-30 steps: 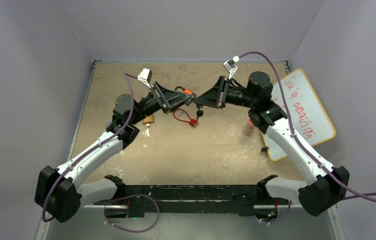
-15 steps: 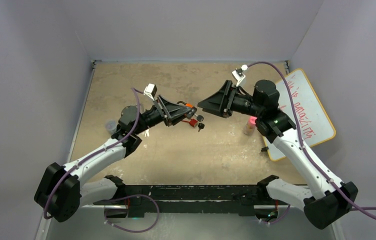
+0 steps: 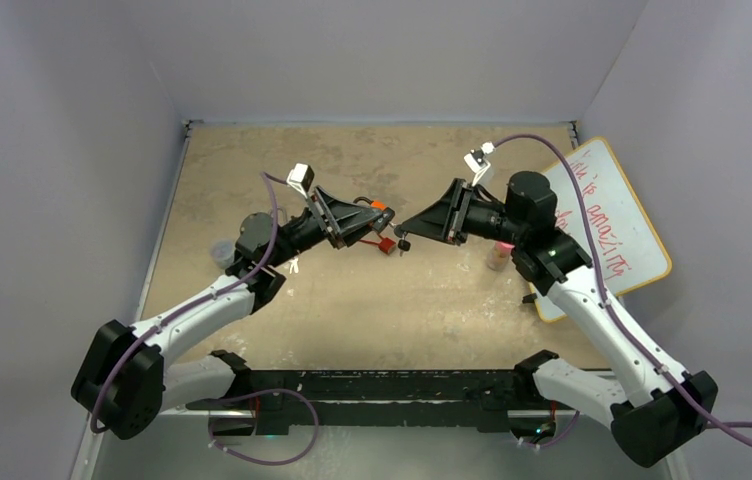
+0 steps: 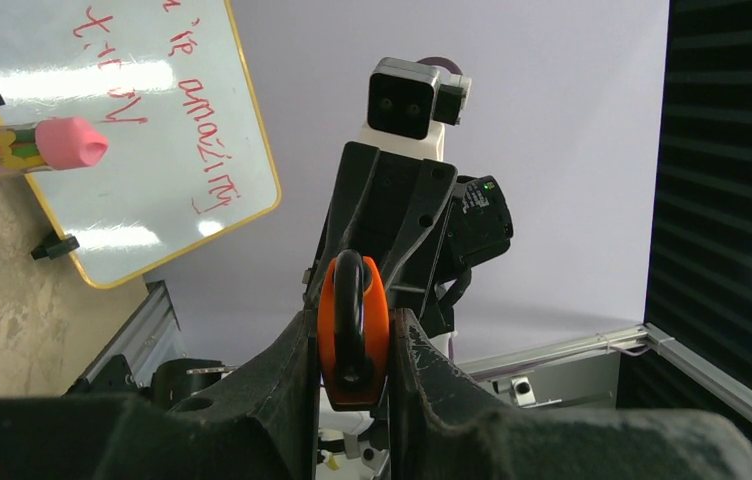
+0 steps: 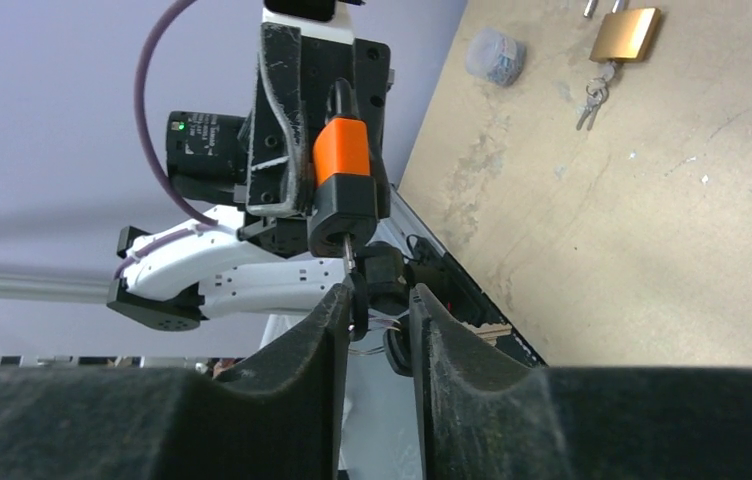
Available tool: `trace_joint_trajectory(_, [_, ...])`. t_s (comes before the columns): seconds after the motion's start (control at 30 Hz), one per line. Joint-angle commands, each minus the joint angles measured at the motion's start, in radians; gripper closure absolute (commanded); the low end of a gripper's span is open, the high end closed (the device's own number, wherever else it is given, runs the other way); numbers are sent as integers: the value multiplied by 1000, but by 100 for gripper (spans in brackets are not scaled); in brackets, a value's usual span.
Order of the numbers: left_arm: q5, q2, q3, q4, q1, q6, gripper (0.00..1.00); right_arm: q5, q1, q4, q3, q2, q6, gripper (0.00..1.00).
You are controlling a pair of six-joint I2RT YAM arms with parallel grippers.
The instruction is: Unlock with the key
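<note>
My left gripper (image 3: 376, 214) is shut on an orange padlock (image 3: 381, 207) with a black base and holds it above the table. In the left wrist view the padlock (image 4: 353, 335) is clamped between the fingers (image 4: 352, 345). A black-headed key (image 5: 356, 296) sticks in the padlock's base (image 5: 346, 215), and a second key hangs beside it. My right gripper (image 5: 378, 300) faces the padlock. Its jaws are parted a little, with the key's head between the tips, against the left finger. A gap shows beside the head. In the top view the right gripper (image 3: 402, 229) nearly meets the left one.
A red cable lock (image 3: 385, 245) lies below the grippers. A brass padlock (image 5: 625, 33) with keys (image 5: 590, 92) and a small clear cap (image 5: 495, 55) lie at the table's left. A pink-capped tube (image 3: 498, 253) stands by a whiteboard (image 3: 614, 225) at the right.
My left gripper has carried the padlock down. My right gripper drew back from the padlock half a second ago and has now returned to the key's head.
</note>
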Motion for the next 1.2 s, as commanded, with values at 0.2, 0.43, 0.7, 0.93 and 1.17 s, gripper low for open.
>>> trace_joint_trajectory(0.2, [-17, -1, 17, 131, 0, -50, 100, -93, -4, 176, -53, -28, 59, 76])
trace_joint_trajectory(0.43, [-8, -10, 19, 110, -1, -38, 100, -141, -4, 304, -71, -19, 152, 100])
trace_joint_trajectory(0.7, [69, -2, 59, 38, -1, -2, 100, -83, -6, 231, -17, 4, 144, 100])
trace_joint_trajectory(0.93, [194, 78, 172, 50, -50, 12, 100, -90, -4, 252, 29, 111, 57, 100])
trace_joint_trajectory(1.17, [152, 52, 155, -38, -55, 115, 100, -86, -8, 358, 27, 85, 313, 100])
